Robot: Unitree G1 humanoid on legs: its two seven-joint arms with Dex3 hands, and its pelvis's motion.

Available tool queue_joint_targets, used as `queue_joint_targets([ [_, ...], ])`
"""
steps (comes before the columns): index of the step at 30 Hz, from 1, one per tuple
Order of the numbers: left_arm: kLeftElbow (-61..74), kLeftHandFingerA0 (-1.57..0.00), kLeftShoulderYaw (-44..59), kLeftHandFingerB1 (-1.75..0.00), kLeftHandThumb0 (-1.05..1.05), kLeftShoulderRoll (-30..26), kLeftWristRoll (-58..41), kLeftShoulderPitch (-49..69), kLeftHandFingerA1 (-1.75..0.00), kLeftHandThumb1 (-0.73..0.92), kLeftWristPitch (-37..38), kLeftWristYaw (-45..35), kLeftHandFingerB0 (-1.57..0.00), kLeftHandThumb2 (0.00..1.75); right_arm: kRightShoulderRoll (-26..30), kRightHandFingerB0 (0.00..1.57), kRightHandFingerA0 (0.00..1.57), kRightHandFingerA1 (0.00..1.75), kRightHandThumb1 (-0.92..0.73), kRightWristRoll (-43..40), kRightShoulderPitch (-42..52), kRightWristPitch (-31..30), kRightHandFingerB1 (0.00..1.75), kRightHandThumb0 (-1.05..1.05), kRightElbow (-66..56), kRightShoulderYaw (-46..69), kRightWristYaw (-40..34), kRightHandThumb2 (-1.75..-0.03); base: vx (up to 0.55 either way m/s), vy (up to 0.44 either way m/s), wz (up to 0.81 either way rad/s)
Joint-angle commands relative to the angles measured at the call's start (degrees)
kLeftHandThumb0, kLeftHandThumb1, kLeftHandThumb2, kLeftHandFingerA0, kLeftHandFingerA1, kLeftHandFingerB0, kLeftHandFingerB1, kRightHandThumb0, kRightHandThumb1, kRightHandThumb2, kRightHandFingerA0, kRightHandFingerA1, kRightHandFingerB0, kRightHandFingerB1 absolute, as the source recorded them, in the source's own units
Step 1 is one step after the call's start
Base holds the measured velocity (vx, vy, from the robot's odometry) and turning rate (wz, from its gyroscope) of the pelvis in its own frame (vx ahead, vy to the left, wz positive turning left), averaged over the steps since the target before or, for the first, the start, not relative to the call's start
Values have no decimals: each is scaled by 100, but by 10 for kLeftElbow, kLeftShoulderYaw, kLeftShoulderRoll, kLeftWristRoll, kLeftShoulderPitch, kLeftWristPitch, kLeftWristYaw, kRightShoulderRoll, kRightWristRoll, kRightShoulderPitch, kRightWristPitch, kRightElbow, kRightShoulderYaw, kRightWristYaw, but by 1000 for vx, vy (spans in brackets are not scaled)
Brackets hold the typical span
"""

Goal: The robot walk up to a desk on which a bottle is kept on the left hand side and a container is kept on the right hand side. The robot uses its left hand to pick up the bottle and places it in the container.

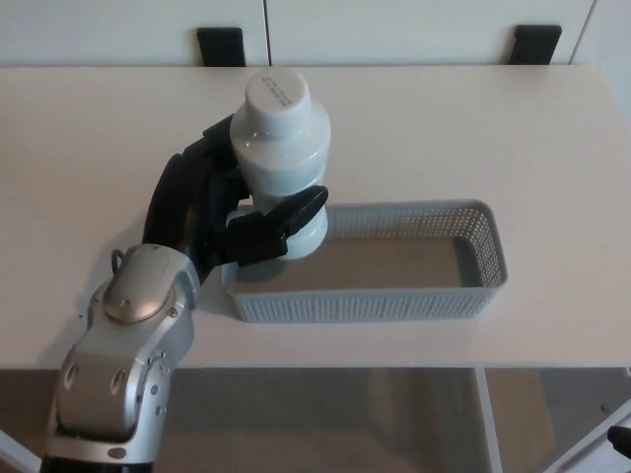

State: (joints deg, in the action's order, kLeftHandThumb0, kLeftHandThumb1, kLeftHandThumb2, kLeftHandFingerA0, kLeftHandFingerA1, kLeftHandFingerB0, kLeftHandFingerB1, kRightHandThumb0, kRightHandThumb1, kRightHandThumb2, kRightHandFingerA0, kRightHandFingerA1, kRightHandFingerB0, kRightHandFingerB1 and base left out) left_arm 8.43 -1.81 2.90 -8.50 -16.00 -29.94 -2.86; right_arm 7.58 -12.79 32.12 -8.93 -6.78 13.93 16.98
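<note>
Left arm enters from 7 o'clock, silver forearm angled up toward picture centre. Wrist bends where the silver casing meets the black hand.

Left hand [222, 212] wraps the bottle [281, 163] from the bottle's 9 o'clock side. Fingers closed on the bottle: one thick finger [286, 215] crosses the lower body in front, tip pointing toward 2 o'clock; the others curl around the far left side at the shoulder.

Bottle is pale, white-capped, held close to upright, cap toward the camera with a slight lean to 12 o'clock. Its base sits at the basket's [488, 251] left end, over the 10 o'clock corner. Cannot tell whether the base touches the basket floor or hangs just above it; the finger and the rim hide the bottom edge.

Basket is grey mesh, long and shallow, lying lengthwise from 9 to 3 o'clock near the front edge of the desk [493, 128].

Two black brackets [221, 44] at the desk's 12 o'clock edge, against the wall.

Right hand shows only as a black bit at the lower right edge.
</note>
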Motion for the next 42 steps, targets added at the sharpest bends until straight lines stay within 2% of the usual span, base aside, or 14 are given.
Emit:
queue_joint_targets([
  [1, -5, -44, -3, -39, -57, -26, -27, -4, -52, 63, -32, -51, -15, 82, 6, 41, 60, 62, -70, -2, 1, 6, 46, -17, 1, 3, 0, -60, 0, 0, 0],
  [2, -10, -5, -12, -27, -67, -55, -42, -12, -41, 55, -52, -98, -1, 88, 7, 41, 60, 62, -70, -6, 0, 8, 46, -17, 1, 4, 3, -60, 0, 0, 0],
  [3, -12, -5, -14, -27, -67, -62, -46, -15, -41, 55, -57, -110, -1, 88, 7, 41, 60, 62, -70, -7, -1, 8, 46, -17, 1, 5, 4, -60, 0, 0, 0],
  [4, -15, 0, -21, -6, -84, -73, -45, -19, -8, 59, -56, -124, 0, 91, 8, 41, 61, 61, -70, -4, -2, 7, 46, -18, 1, 4, 3, -60, 0, 0, 0],
  [12, -23, 0, -49, -5, -90, -119, -38, -38, -3, 59, -30, -176, 0, 94, 8, 41, 61, 61, -71, 3, -12, -3, 46, -16, -4, 3, -8, -60, 0, 0, 0],
  [27, -24, 0, -29, 0, -91, -126, -63, -68, -2, 60, -7, -204, 0, 91, 11, 42, 60, 60, -72, 8, -19, -12, 45, -15, -16, 1, -18, -60, 0, 0, 0],
  [33, 71, 0, 20, 0, -93, -157, -82, -142, 0, 56, -3, -210, 0, 93, 15, 42, 61, 60, -71, 9, -31, -13, 45, -15, -10, 2, -20, -60, 0, 0, 0],
  [34, 117, 0, 49, -17, -92, -172, -100, -176, -9, 50, -13, -206, 0, 75, 16, 43, 63, 60, -71, 11, -35, -17, 45, -16, -11, 2, -23, -60, 0, 0, 0],
  [37, 158, 0, 76, -17, -92, -186, -117, -207, -9, 50, -28, -201, 0, 75, 17, 43, 63, 60, -71, 13, -37, -22, 45, -16, -13, 1, -27, -60, 0, 0, 0],
  [38, 204, 0, 121, -14, -81, -217, -136, -237, -8, 44, -38, -199, 0, 92, 18, 42, 64, 61, -70, 13, -35, -20, 45, -17, -10, 1, -23, -60, 0, 0, 0],
  [39, 226, 0, 145, -14, -81, -232, -145, -251, -8, 44, -44, -195, 0, 92, 19, 42, 64, 61, -70, 13, -34, -21, 45, -17, -9, 1, -21, -60, 0, 0, 0],
  [40, 246, 0, 171, -15, -99, -247, -159, -266, -10, 50, -55, -189, 0, 78, 20, 42, 63, 61, -71, 12, -33, -22, 45, -17, -9, 2, -20, -60, 0, 0, 0],
  [41, 257, 0, 186, -15, -99, -254, -168, -274, -10, 50, -64, -185, 0, 78, 21, 42, 63, 61, -71, 12, -32, -23, 45, -17, -9, 2, -19, -60, 0, 0, 0],
  [42, 270, -2, 219, -19, -81, -277, -177, -276, -11, 47, -56, -190, -2, 92, 21, 43, 64, 60, -70, 13, -32, -24, 45, -15, -7, 2, -20, -60, 0, 0, 0],
])
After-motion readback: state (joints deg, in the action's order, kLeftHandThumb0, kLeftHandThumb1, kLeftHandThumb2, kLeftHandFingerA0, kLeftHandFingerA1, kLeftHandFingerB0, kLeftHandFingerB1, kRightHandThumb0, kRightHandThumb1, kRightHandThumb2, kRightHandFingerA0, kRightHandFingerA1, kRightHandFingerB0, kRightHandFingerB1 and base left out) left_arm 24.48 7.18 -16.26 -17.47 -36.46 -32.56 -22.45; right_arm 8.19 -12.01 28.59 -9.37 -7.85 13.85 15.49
